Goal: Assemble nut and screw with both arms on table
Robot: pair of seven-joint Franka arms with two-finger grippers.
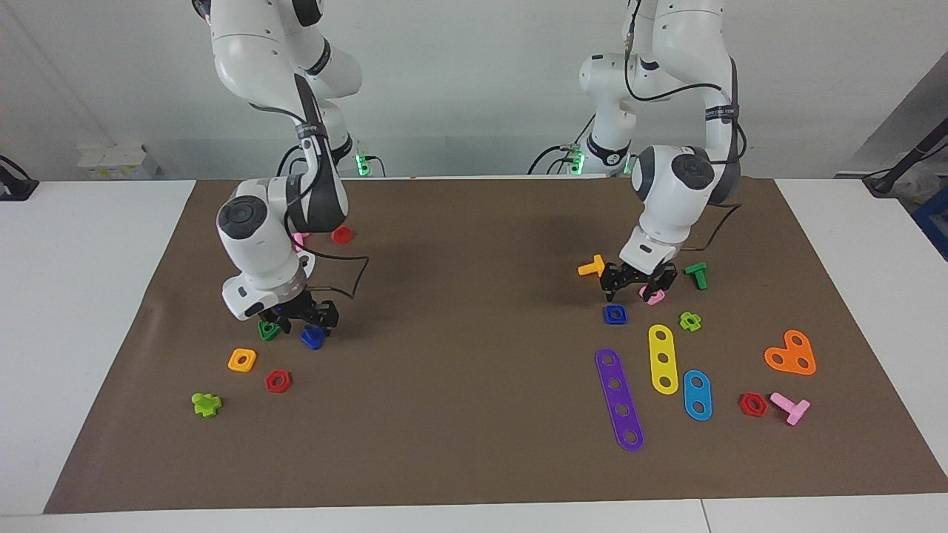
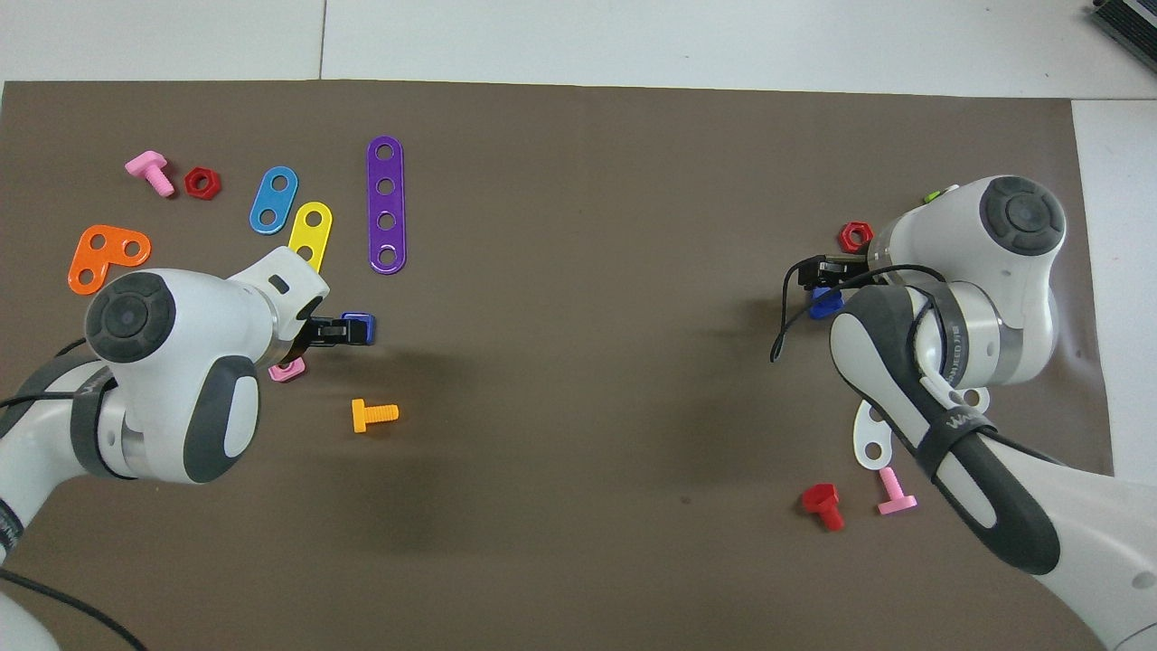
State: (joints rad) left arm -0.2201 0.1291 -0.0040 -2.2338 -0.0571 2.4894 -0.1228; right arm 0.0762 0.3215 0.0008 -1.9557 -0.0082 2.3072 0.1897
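The blue square nut (image 1: 615, 314) lies on the brown mat (image 1: 474, 414) toward the left arm's end of the table, beside a pink square nut (image 1: 653, 297). My left gripper (image 1: 637, 287) is open and hangs low just over these two nuts. In the overhead view its tip (image 2: 348, 331) meets the blue nut (image 2: 362, 325). The blue screw (image 1: 312, 337) lies toward the right arm's end, beside a green triangular nut (image 1: 268, 330). My right gripper (image 1: 315, 320) is low, right at the screw. It also shows in the overhead view (image 2: 821, 274), next to the screw (image 2: 823, 306).
Near the blue nut lie an orange screw (image 1: 592, 266), a green screw (image 1: 696, 275), a purple strip (image 1: 619, 400), a yellow strip (image 1: 663, 359) and a blue strip (image 1: 697, 394). Near the blue screw lie an orange-yellow nut (image 1: 242, 360) and a red nut (image 1: 278, 381).
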